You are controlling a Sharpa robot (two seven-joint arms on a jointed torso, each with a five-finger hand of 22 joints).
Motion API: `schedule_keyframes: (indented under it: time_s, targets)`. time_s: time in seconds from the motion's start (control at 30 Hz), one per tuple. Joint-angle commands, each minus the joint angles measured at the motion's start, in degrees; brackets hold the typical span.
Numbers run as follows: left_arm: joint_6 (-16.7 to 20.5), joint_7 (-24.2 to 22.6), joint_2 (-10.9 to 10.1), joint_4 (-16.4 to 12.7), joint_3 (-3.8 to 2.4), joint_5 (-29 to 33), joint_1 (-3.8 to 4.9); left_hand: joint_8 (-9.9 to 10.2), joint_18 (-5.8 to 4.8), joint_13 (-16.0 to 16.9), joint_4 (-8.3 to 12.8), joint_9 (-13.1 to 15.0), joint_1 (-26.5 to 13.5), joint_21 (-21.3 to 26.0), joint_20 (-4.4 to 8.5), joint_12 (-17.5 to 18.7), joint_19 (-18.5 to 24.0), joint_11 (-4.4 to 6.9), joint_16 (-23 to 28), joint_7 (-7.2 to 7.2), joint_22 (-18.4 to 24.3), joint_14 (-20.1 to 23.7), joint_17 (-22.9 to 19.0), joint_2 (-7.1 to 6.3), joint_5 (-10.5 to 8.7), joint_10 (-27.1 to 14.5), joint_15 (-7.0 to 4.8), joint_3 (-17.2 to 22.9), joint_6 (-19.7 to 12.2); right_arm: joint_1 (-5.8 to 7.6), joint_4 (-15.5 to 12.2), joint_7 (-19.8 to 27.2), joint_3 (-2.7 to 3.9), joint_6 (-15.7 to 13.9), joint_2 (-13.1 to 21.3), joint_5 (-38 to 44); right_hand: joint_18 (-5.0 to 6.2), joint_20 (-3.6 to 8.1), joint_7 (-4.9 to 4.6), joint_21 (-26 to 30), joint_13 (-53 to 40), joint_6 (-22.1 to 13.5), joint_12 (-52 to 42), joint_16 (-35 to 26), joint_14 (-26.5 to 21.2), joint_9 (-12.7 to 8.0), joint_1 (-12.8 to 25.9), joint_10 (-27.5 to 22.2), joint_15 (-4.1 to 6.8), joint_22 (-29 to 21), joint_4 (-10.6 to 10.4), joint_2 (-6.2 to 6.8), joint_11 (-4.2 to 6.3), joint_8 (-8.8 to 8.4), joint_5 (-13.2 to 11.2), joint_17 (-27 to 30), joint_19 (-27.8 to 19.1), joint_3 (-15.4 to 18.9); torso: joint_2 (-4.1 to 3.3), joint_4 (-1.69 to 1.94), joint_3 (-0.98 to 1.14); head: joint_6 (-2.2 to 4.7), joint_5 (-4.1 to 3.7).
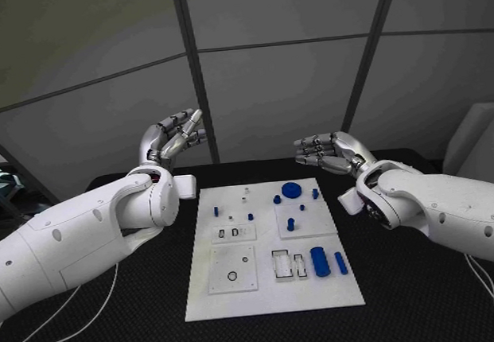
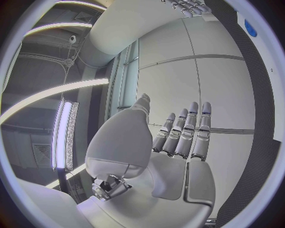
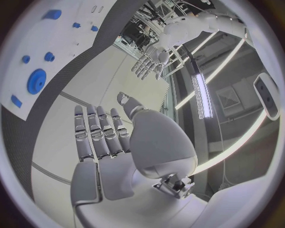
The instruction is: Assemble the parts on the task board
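Above the black table [image 1: 120, 309], left hand [image 1: 171, 139] and right hand [image 1: 329, 154] hover spread, empty, flanking the task board [image 1: 268, 293].

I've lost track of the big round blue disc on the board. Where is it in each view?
Head view: the disc lies near the board's far edge, right of centre, near the right hand.
Left wrist view: a blue round part sits on the board at the circle's rim, probably the disc.
Right wrist view: the disc lies on the board beyond the fingers.
Shared landmark: the white board.
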State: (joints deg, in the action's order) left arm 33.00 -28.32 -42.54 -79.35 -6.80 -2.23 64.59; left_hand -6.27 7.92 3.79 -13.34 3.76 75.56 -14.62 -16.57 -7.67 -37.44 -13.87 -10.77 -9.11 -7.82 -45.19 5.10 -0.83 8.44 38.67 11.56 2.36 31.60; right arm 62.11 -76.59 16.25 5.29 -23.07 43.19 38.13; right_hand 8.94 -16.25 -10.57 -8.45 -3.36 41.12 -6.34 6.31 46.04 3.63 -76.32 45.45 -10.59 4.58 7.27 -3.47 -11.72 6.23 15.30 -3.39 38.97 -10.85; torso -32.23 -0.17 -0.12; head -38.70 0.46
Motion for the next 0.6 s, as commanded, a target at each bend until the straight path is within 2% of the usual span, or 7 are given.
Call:
schedule_keyframes:
  time_s: [0.03, 0.17, 0.27, 0.37, 0.4, 0.6]
  targets:
    - [-3.94, 0.34, -0.96, -1.12, -0.05, -0.77, 0.14, -3.93, 2.53, 0.56, 1.37, 1.61, 1.66, -2.13, 0.38, -2.76, -5.00, 1.87, -0.85, -5.36, -0.60, -5.22, 0.29, 0.73, -0.09, 10.45, -1.60, -0.17, 14.98, 1.08, 0.76, -2.39, 0.01, 1.70, -0.43, 16.89, 1.75, 1.38, -1.46, -3.02, -0.20, 12.36, 0.28, 0.86, 13.46, 0.21, -1.40, 13.33, 2.55, 0.30, 2.12, 1.84, 2.14, 0.72, -0.60, -0.40, 9.38, -4.43, -0.96, -0.27, 0.31, 0.21, -0.16]
    - [-5.66, 0.98, -2.54, -3.19, -0.04, -1.43, 0.13, -3.58, 2.66, -0.08, 2.80, 0.92, 3.04, -4.05, 2.11, -2.15, -10.81, 3.33, -1.47, -3.99, -0.92, -12.63, 1.30, 1.53, -0.04, 15.39, -3.62, -0.54, 19.08, 2.38, 0.78, -5.07, 0.01, 3.14, -0.58, 25.58, 1.78, 2.57, -1.05, -4.33, -0.19, 13.66, 1.24, 1.28, 17.09, 0.21, -0.92, 14.96, 3.61, 0.55, 2.12, 2.94, 2.66, 0.26, -0.80, -0.64, 12.41, -5.95, -1.82, -0.36, 0.35, 0.80, -0.35]
    - [-6.58, 1.58, -3.77, -4.94, -0.04, -1.72, 0.13, -2.59, 2.66, 0.02, 3.87, 0.26, 3.96, -4.33, 2.84, -1.39, -13.20, 3.91, -0.76, -3.79, -0.69, -15.85, 2.08, 1.74, -0.07, 18.19, -4.31, -0.80, 20.66, 3.49, 0.57, -7.43, 0.00, 4.07, -0.81, 31.64, 1.74, 3.93, -0.67, -5.78, -0.21, 14.89, 1.79, 1.76, 20.60, 0.26, -0.39, 16.70, 4.76, 0.95, 1.78, 3.78, 3.27, 0.05, -0.98, -0.92, 15.26, -6.93, -2.65, -0.32, 0.36, 1.44, -0.57]
    - [-7.19, 2.00, -5.19, -7.00, -0.04, -1.86, 0.12, -2.05, 2.66, 0.06, 4.52, 0.07, 4.48, -4.46, 3.25, -0.80, -14.44, 4.20, -0.29, -3.60, -0.57, -17.37, 2.71, 1.78, -0.08, 19.43, -4.63, -0.89, 21.47, 4.61, 0.14, -10.54, 0.00, 5.41, -1.14, 38.17, 1.72, 5.71, 0.16, -8.14, -0.35, 16.31, 1.90, 3.08, 25.53, 0.36, -0.30, 19.24, 6.48, 1.86, 1.57, 4.74, 4.24, 0.08, -1.17, -1.78, 18.99, -7.37, -3.59, -0.18, 0.38, 1.94, -0.63]
    - [-7.33, 2.08, -5.65, -7.70, -0.03, -1.89, 0.12, -1.90, 2.66, 0.06, 4.69, 0.05, 4.62, -4.51, 3.32, -0.61, -14.73, 4.23, -0.14, -3.56, -0.55, -17.62, 2.86, 1.78, -0.08, 19.63, -4.71, -0.90, 21.61, 4.92, -0.02, -11.67, 0.00, 6.01, -1.27, 40.26, 1.76, 6.62, 0.34, -9.37, -0.42, 16.89, 1.84, 3.83, 27.65, 0.41, -0.31, 20.32, 7.13, 2.41, 1.47, 5.12, 4.92, 0.15, -1.25, -2.31, 20.71, -7.25, -4.00, -0.10, 0.34, 2.11, -0.78]
    - [-8.07, 2.14, -7.74, -11.19, -0.02, -1.97, 0.10, -1.11, 2.63, 0.02, 5.29, -0.03, 4.86, -5.02, 3.59, 0.40, -16.45, 4.25, 1.19, -3.53, -0.63, -17.58, 3.29, 1.68, -0.09, 20.07, -4.72, -1.16, 21.99, 6.35, -0.31, -17.69, 0.02, 9.52, -2.39, 50.76, 1.68, 9.82, 1.56, -15.08, -0.49, 17.95, 2.33, 8.25, 36.92, 0.35, -0.05, 22.57, 9.55, 5.17, 0.73, 6.46, 6.20, -0.16, -1.42, -5.38, 27.39, -6.07, -5.73, 0.31, -0.04, 2.46, -1.40]
